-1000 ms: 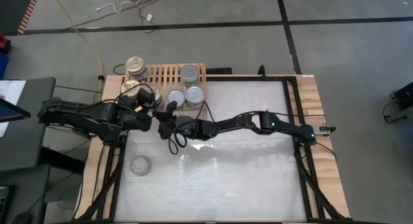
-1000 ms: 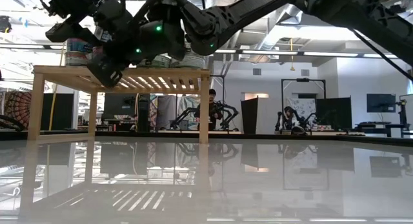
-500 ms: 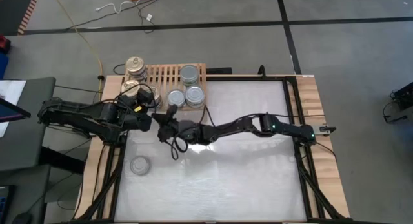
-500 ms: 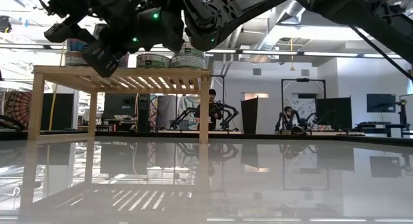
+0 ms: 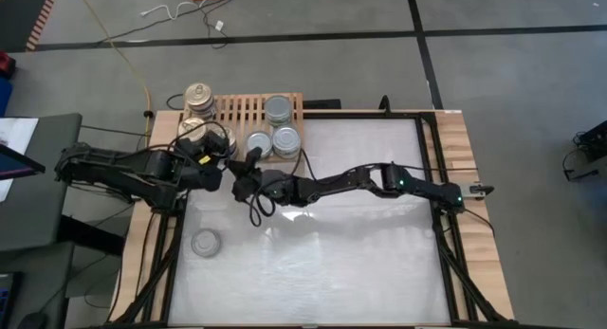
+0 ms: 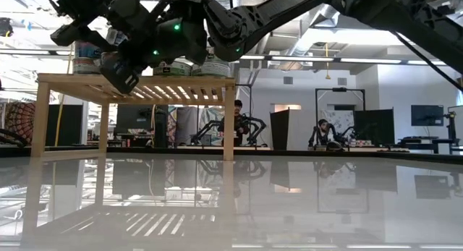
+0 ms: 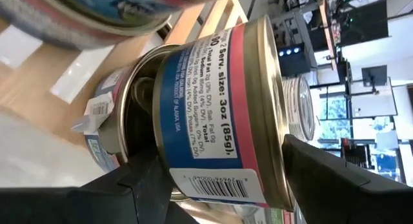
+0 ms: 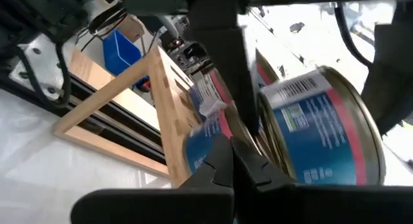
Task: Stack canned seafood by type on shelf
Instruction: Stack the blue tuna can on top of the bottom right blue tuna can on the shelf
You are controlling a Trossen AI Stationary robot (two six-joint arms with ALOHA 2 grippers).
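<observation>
The left claw (image 7: 219, 179) pinches a blue-and-pink seafood can (image 7: 222, 114) by its two ends at the front-left corner of the slatted wooden shelf (image 5: 248, 109). The right claw (image 5: 248, 168), fingers pressed together, hovers just beside it. One silver-topped can (image 5: 205, 242) sits alone on the white bench (image 5: 341, 263).

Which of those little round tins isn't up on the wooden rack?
The silver-topped round tin sitting alone on the white tabletop, near the front left; all the others sit at the slatted light-wood rack.
</observation>
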